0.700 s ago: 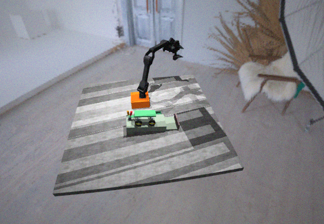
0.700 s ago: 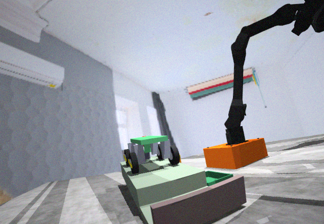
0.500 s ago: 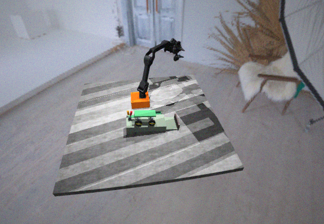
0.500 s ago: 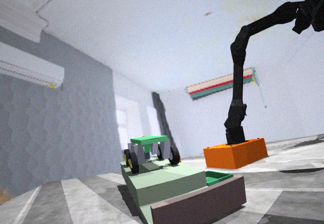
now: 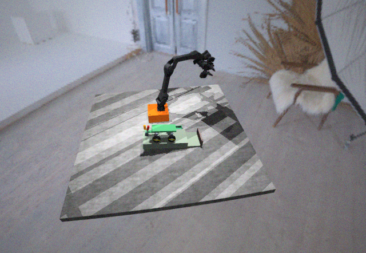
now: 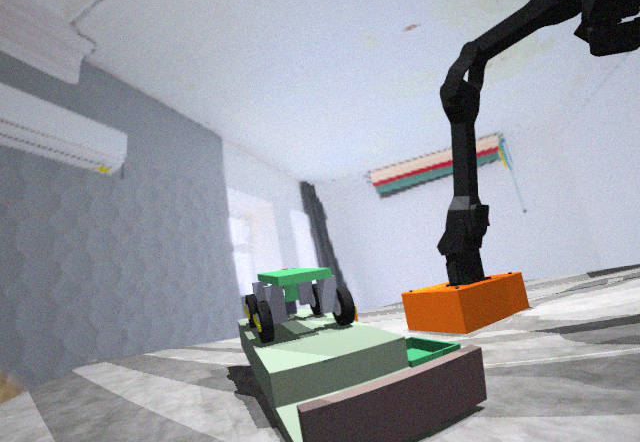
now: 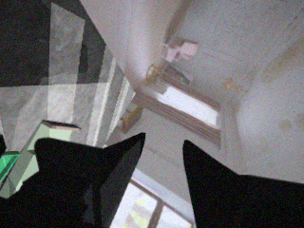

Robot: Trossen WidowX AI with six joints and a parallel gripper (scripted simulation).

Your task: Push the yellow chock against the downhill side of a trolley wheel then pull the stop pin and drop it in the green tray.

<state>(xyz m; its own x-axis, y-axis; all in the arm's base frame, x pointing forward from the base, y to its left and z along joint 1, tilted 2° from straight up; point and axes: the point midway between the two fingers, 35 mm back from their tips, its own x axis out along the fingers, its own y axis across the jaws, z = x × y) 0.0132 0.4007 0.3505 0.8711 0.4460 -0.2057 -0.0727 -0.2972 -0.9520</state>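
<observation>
The trolley (image 5: pixel 163 128) (image 6: pixel 294 275) has a green top and black wheels with yellow hubs and stands on the pale green ramp (image 5: pixel 165 145) (image 6: pixel 336 349) (image 7: pixel 29 166). The red head of the stop pin (image 5: pixel 147 127) shows at the trolley's uphill end. An orange-yellow upright piece, likely the chock's handle (image 5: pixel 144 127), shows just beside it; the chock's base cannot be made out. The green tray (image 5: pixel 179 126) (image 6: pixel 433 353) (image 7: pixel 9 160) lies beside the ramp, on the robot's side. My gripper (image 5: pixel 211 70) (image 7: pixel 163 140) is partly open and empty, high in the air, far from the trolley.
The orange base block (image 5: pixel 158 116) (image 6: pixel 439 309) of the arm stands behind the ramp. A brown end board (image 5: pixel 199 138) (image 6: pixel 392 396) stands upright across the ramp's low end. The striped table top (image 5: pixel 165 182) carries all of these.
</observation>
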